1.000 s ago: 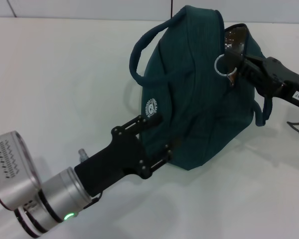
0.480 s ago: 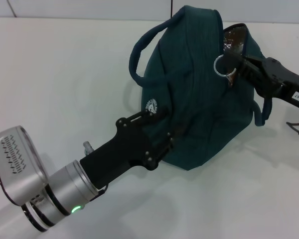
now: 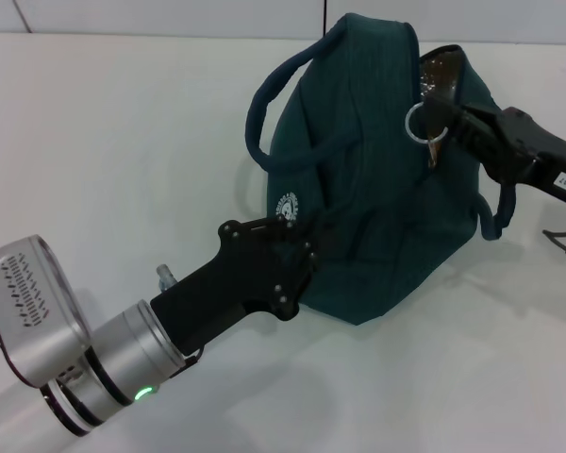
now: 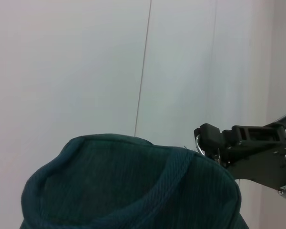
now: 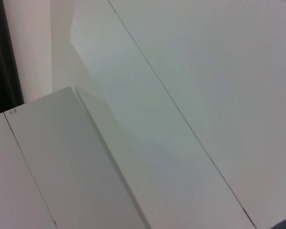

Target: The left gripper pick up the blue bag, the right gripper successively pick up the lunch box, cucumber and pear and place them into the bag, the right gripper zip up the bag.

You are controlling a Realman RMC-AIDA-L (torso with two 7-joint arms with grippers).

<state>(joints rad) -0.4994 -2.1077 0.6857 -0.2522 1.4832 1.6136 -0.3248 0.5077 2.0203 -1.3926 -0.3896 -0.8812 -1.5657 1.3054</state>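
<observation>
You have one blue bag on the white table, standing near the far edge, right of centre in the head view. Count two rolled handles: one handle arches over the left side, the other handle hangs at the right. One silver ring pull sits on the zipper near the top, and a narrow gap beside it shows a strip of foil lining. One round white logo is on the bag's left face; its lettering is too small to read.

Two grippers are in view. The left gripper reaches in from the lower left, its claw pressed into the bag's lower left face just below the logo, fingers close together with a fold of fabric between them. The right gripper comes in from the right, its fingertips pinched together at the ring pull. A white tag on the right arm carries printed characters, partly cut off and not legible.

Against the frame half a second earlier, note that the left claw has narrowed and drawn in tighter on the fabric, the bag has shifted very little, and the right gripper has stayed at the pull.

In the left wrist view you see the bag top and the right gripper beyond it.
</observation>
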